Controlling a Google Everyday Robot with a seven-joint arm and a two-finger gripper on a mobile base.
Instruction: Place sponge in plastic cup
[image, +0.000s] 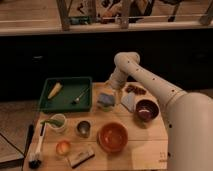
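Observation:
The sponge (106, 100), a small blue-grey pad, sits in the top of the plastic cup just right of the green tray. My gripper (117, 93) hangs from the white arm (145, 75) at the sponge's upper right edge, pointing down. It is open with nothing in it. The plastic cup is under the sponge.
A green tray (65, 102) at the left holds a yellow piece and a utensil. A pale square sheet (128, 102) and a purple bowl (147, 109) lie right of the sponge. In front stand an orange bowl (112, 136), a metal cup (83, 128), a pale mug (58, 122), a brush (37, 145) and a brown block (80, 156).

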